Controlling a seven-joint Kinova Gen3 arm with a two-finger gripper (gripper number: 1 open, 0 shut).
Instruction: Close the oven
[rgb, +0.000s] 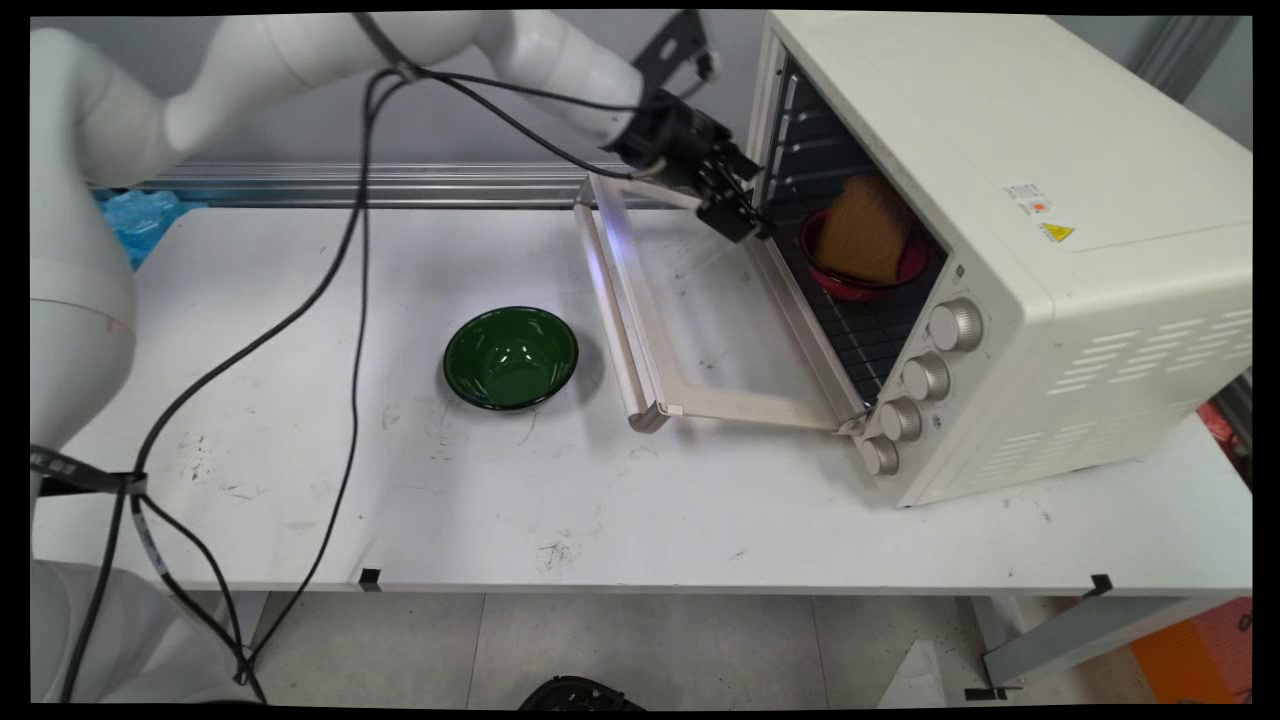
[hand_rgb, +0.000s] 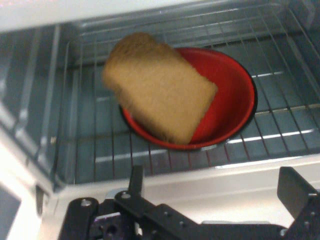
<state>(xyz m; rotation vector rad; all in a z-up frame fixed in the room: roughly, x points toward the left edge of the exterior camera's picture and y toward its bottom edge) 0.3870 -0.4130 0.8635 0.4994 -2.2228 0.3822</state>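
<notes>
Bread slice (hand_rgb: 159, 92) leaning in a red bowl (hand_rgb: 230, 105) on the rack inside the open toaster oven (rgb: 1010, 230).

Left of the oven, a green bowl (rgb: 511, 357) sits on the white table (rgb: 300, 480); the gripper (rgb: 738, 205) hangs above the dropped oven door (rgb: 690, 330), at the oven's mouth. Only the hand view shows its jaws wide apart and empty, and the rack's wires (hand_rgb: 280, 135). A grey wall runs behind the oven.

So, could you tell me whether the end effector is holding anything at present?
Nothing is held: the end effector is open and empty, at the oven mouth before the bread in the red bowl.
</notes>
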